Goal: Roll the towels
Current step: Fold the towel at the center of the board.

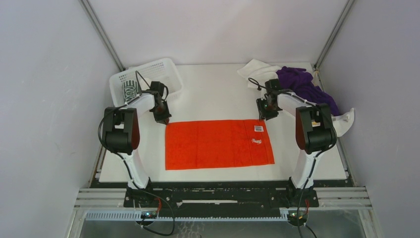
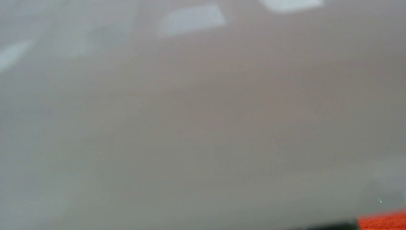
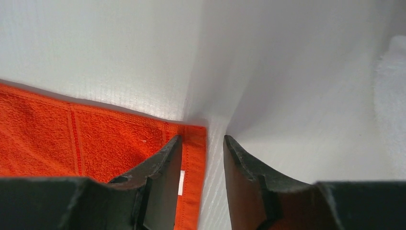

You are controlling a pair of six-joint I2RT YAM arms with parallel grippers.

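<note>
- Cloth nearest me: the orange-red towel (image 1: 218, 144) lies spread flat on the white table (image 1: 213, 89) between the two arms, its long sides running left to right. A small white tag (image 1: 258, 128) shows near its right end.
- At the towel's far left corner, my left gripper (image 1: 163, 118) points down at the cloth. Its wrist camera gives me a grey blur with only a sliver of orange at the bottom right — I cannot tell whether that claw is released or clenched.
- At the far right corner hangs my right gripper (image 1: 265, 115). Its wrist view shows the fingers (image 3: 163, 163) spread apart with nothing gripped — one is over the towel's hemmed corner, the other over bare table just beside the edge. I cannot tell whether the tips touch the surface.
- Further back on the left, a white mesh basket (image 1: 158, 69) holds a green-and-white patterned towel (image 1: 130, 90), rolled up, at its near left end.
- In the far right corner a purple towel (image 1: 302, 84) sits bunched in a heap, with a crumpled white towel (image 1: 255, 68) just beside it on the left.
</note>
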